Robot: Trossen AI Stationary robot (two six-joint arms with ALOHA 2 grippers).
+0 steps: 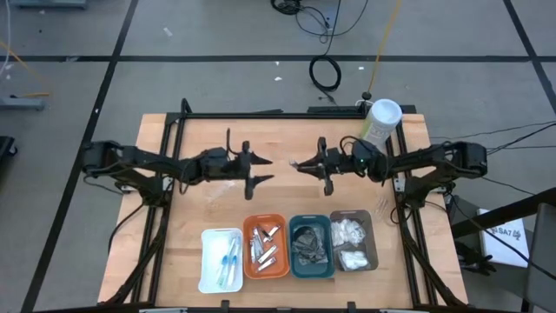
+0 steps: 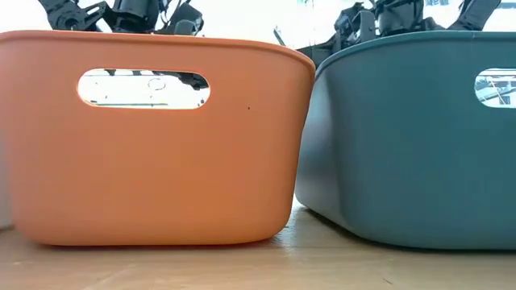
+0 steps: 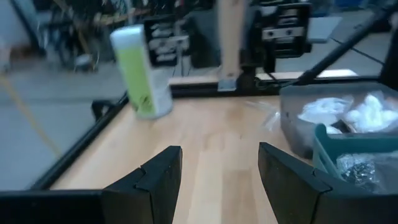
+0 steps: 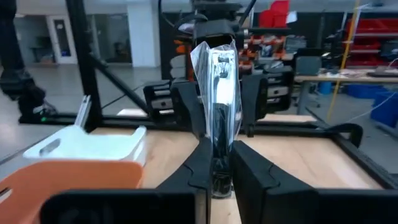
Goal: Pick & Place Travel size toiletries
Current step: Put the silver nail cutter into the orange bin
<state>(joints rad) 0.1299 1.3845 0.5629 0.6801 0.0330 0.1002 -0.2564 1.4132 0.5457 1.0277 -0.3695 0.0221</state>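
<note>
A clear-wrapped silvery metal piece [image 4: 217,106] stands upright, pinched between the fingers of the right gripper [image 4: 216,177], above the bare table [image 1: 191,213] behind the tray row; the left gripper [image 3: 219,177] faces it across the middle, its fingers spread wide and empty; the white tray [image 1: 220,259], orange tray [image 1: 266,248], teal tray [image 1: 310,247] and grey tray [image 1: 353,241] sit along the front edge, each holding toiletries; the pale-green canister [image 1: 380,123] stands at the back right corner.
</note>
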